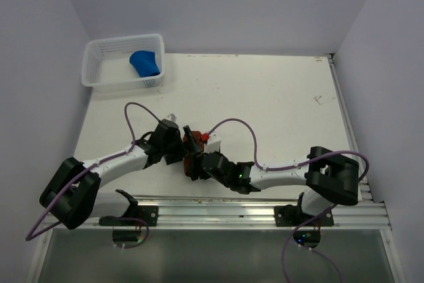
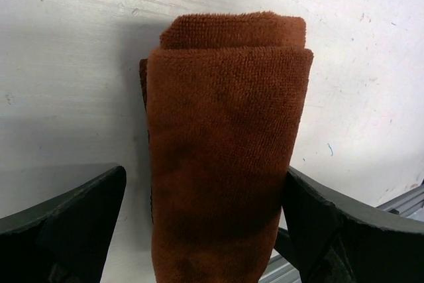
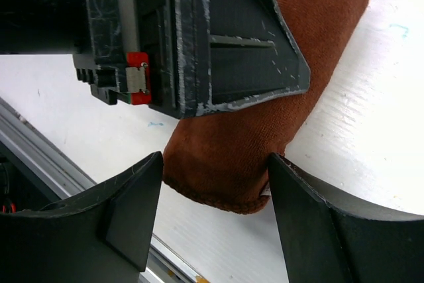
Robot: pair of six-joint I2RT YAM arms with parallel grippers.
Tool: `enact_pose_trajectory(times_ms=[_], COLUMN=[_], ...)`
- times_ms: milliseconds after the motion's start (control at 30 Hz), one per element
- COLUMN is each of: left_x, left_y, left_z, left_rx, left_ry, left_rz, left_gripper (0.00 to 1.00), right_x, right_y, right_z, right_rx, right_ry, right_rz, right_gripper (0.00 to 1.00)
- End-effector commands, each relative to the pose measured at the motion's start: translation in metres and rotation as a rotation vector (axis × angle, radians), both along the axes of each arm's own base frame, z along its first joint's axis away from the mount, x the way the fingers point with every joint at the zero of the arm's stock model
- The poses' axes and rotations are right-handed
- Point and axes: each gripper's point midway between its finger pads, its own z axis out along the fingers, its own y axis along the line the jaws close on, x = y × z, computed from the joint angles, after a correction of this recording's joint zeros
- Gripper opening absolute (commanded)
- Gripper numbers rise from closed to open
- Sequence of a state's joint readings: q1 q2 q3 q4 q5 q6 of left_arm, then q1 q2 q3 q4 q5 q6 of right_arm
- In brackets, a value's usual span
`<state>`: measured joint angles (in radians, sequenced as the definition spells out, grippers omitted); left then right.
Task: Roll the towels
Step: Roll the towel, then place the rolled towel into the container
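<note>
A: How does the left pincer (image 2: pixel 205 183) stand?

B: Jaws at their widest, astride the rust-brown towel (image 2: pixel 225 130). The finger at 3 o'clock touches the side of the bundle. The finger at 9 o'clock stands just off it, with bare worktop (image 2: pixel 66 84) showing between.

A: And the right pincer (image 3: pixel 215 164)?

B: Jaws part-way apart, one at either side of the same towel's end. Both fingertips sit at the edge of the cloth. Whether they press it or merely flank it, I cannot tell from here.

A: The towel itself?

B: Rolled into a thick bundle, lying flat on the worktop at 6 o'clock, near the rail (image 1: pixel 232 211), with both wrists meeting over it. Seen from the right wrist, the left pincer's black body lies across the upper part of the bundle.

A: The other towel?

B: The blue towel (image 1: pixel 146 63) lies bunched in the white mesh basket (image 1: pixel 99 71), toward the basket's 3 o'clock side. The basket stands at the worktop's 11 o'clock corner, well apart from both arms.
</note>
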<state>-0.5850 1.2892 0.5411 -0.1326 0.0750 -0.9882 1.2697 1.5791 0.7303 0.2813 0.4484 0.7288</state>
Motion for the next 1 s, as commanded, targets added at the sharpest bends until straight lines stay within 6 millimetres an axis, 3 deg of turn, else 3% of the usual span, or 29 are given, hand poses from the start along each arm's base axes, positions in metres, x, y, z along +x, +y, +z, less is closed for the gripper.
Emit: enact_pose_trajectory(times_ms=[0,400,533,700,800,967], left_x=[0.001,0.01,0.003,-0.003,-0.005,-0.005], left_y=[0.002,-0.011,-0.015,-0.005,-0.003,-0.002], left_z=[0.006,0.02,0.01,-0.004,-0.009,-0.019], left_rx=[0.03,0.091,0.149,0.218,0.243,0.287], left_ry=[-0.029,-0.083,-0.057,-0.025,-0.027,-0.031], left_rz=[-0.027,-0.119,-0.176,-0.18,-0.183,-0.191], left_gripper=[0.99,0.99,1.0,1.0,0.96,0.78], right_x=[0.001,0.0,-0.001,0.0,-0.001,-0.001], right_y=[0.014,0.021,0.021,0.016,0.014,0.015], right_z=[0.017,0.008,0.006,0.004,0.003,0.006], right_rx=[0.059,0.034,0.033,0.023,0.021,0.028], right_ry=[-0.04,-0.047,-0.045,-0.05,-0.048,-0.049], right_rz=[0.035,0.065,0.071,0.063,0.063,0.065], right_gripper=[0.68,0.67,0.67,0.67,0.67,0.67])
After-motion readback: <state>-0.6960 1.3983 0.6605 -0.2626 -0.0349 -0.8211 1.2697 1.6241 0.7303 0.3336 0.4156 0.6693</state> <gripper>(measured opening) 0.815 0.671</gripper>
